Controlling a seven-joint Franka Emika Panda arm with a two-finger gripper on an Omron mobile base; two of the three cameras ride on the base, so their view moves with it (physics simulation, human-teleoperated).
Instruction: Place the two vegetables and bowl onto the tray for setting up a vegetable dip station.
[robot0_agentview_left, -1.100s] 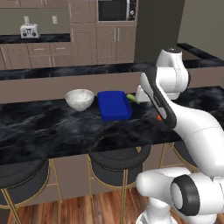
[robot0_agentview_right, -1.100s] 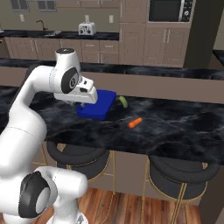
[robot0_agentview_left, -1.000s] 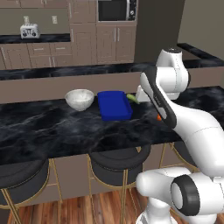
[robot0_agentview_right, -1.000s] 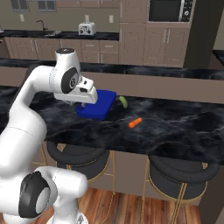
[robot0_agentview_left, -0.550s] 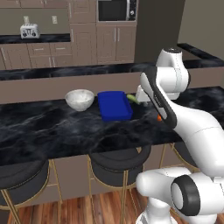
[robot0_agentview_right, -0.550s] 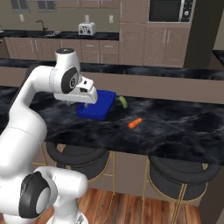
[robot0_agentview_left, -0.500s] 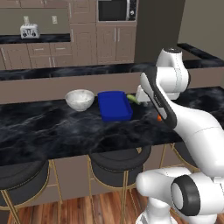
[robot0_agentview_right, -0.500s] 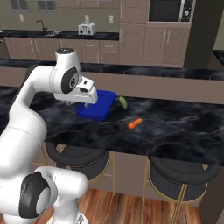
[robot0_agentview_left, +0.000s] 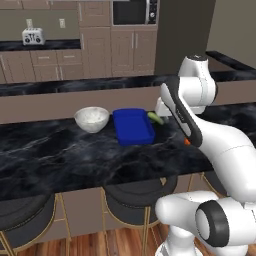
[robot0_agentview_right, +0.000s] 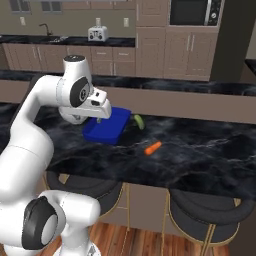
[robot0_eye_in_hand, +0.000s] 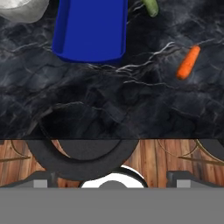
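A white bowl with grey speckling stands on the black marble counter, upright, just left of the tray and not touching it. In the hand view only a corner of its pale rim shows at the top left.

Next comes the tray, bright blue, rectangular and shallow with a low raised rim; nothing lies in it. The hand view looks down on its bare blue floor, and the right base view shows it partly behind the arm.

Just right of the tray, by its far corner, lies the green vegetable, a slim yellow-green piece resting on the counter outside the rim. It shows again in the right base view and at the top edge of the hand view.

Farther right and nearer the counter's front edge lies the carrot, small, slim and orange, tilted, well apart from the tray. The hand view shows it tapering toward its upper end.

The gripper hangs above the counter near the front edge, its jaws wide apart and holding nothing.
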